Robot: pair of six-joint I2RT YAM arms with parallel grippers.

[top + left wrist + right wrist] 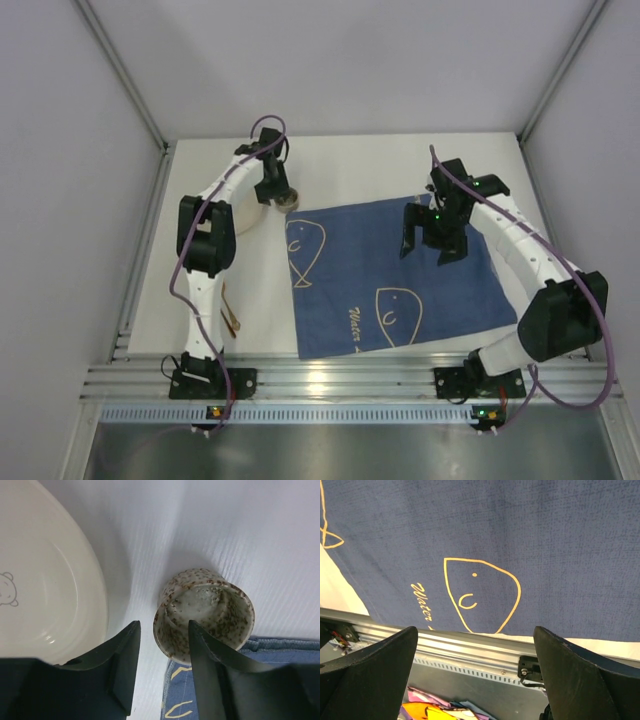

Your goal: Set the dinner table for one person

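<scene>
Setting barely begun; placemat (pixel 350 290) laid; left gripper (pixel 163 627) jaws apart astride cup (pixel 205 610) rim, unclamped; right gripper (pixel 475 630) wide, empty; plate (pixel 50 580) unplaced.

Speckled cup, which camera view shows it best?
The left wrist view: the speckled cup sits close up, with its rim, brown flecks and inside all plain. The top external view shows it only small and far off. The right wrist view shows none of it.
</scene>
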